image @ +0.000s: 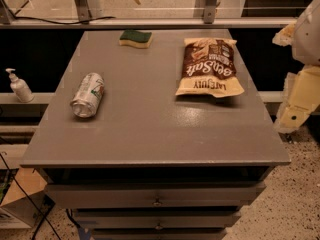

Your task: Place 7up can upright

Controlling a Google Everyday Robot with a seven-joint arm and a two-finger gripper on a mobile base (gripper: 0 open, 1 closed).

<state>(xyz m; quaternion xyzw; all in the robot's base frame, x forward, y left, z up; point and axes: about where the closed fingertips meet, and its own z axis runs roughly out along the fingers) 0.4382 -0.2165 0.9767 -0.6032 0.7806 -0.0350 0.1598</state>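
One hand (299, 101) at far right, 7up can (88, 94) on side

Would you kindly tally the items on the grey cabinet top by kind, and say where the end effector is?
Drink can: 1
Chip bag: 1
Sponge: 1
Total: 3
End effector: off to the right of the cabinet, touching none of them.

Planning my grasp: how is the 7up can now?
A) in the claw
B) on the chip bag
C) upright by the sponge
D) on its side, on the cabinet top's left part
D: the 7up can lies on its side on the cabinet top, shiny end toward the camera; the claw sits beyond the top's right edge.
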